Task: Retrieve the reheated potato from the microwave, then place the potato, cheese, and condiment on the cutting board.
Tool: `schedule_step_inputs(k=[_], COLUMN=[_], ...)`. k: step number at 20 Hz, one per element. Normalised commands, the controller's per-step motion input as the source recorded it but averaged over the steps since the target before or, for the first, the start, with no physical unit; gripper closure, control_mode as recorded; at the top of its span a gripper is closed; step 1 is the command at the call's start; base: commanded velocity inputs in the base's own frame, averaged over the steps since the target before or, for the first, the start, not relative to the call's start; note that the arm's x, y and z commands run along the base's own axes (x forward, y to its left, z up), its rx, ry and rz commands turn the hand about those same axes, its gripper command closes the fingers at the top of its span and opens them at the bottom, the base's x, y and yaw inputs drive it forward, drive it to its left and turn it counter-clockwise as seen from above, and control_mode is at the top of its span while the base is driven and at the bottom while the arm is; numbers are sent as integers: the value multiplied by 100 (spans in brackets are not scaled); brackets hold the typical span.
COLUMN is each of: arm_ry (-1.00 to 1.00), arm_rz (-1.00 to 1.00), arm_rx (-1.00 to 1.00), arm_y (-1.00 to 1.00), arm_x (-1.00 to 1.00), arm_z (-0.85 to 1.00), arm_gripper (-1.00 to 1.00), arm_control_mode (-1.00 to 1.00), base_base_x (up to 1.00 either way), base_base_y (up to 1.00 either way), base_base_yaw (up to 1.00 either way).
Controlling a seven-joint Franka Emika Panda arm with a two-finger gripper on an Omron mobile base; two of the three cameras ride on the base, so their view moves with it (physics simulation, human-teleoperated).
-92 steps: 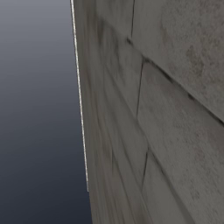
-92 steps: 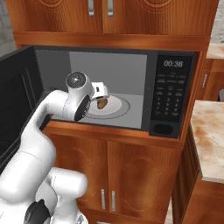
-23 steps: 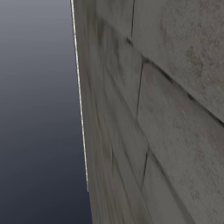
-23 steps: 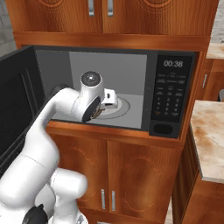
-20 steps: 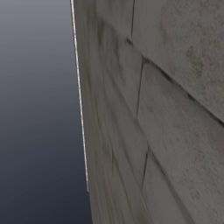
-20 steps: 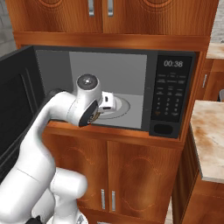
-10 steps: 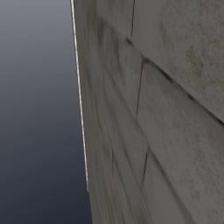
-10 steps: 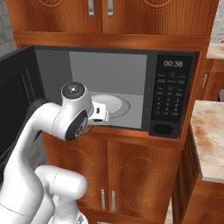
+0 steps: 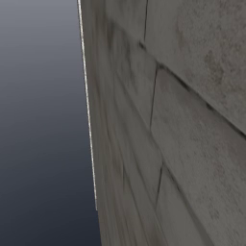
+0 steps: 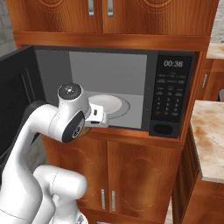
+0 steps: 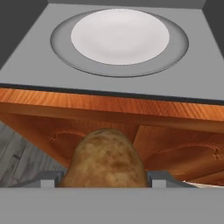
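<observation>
Now, one potato (image 11: pixel 105 159) — seemingly gripped, outside microwave (image 10: pixel 175 94)

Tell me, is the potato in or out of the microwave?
Out. The gripper holds the potato before the cabinet, and the microwave plate is bare.

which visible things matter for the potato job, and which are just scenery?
Job: potato, held in the gripper; microwave it came from, door open.
Scenery: white plate inside the microwave, wooden cabinets, stone counter.
</observation>
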Motion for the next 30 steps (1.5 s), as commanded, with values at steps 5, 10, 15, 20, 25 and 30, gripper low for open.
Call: schedule_step_inputs(k=[5, 10, 15, 20, 25, 30], arm_ry=[0, 0, 0, 0, 0, 0], arm_rz=[0, 0, 0, 0, 0, 0], arm_rx=[0, 0, 0, 0, 0, 0], arm_y=[0, 0, 0, 0, 0, 0], arm_x=[0, 0, 0, 0, 0, 0], arm_z=[0, 0, 0, 0, 0, 0], arm_gripper=[100, 100, 100, 100, 100, 100], arm_control_mode=[-100, -100, 100, 100, 100, 100], base_base_x=[0, 0, 0, -1, -55, -58], base_base_y=[0, 0, 0, 0, -2, -2], base_base_yaw=[0, 0, 0, 0, -6, -7])
